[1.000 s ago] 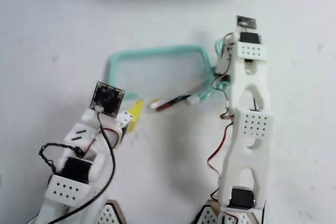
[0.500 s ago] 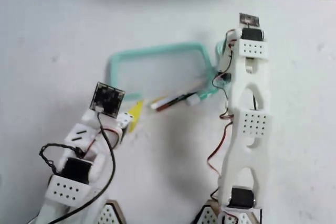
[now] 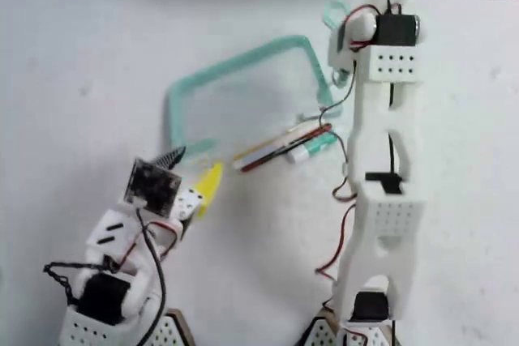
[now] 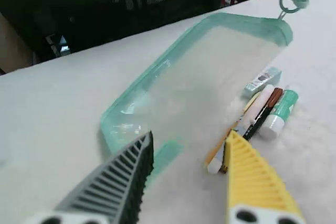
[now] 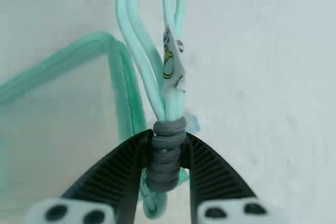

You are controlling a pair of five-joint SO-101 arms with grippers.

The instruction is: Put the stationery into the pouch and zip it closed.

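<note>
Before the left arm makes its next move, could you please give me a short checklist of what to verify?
1. The right gripper is shut on the pouch's loop: ok.
2. The left gripper is open and holds nothing: ok.
3. The left gripper is close to the stationery: ok, it hovers just beside it.
4. The stationery is inside the pouch: not ok, it lies on the table beside the pouch.
5. The pouch's mouth is open toward the stationery: cannot tell.

Clear teal-edged pouch (image 3: 243, 99) on table — stationery (image 3: 280, 146) beside.
</note>
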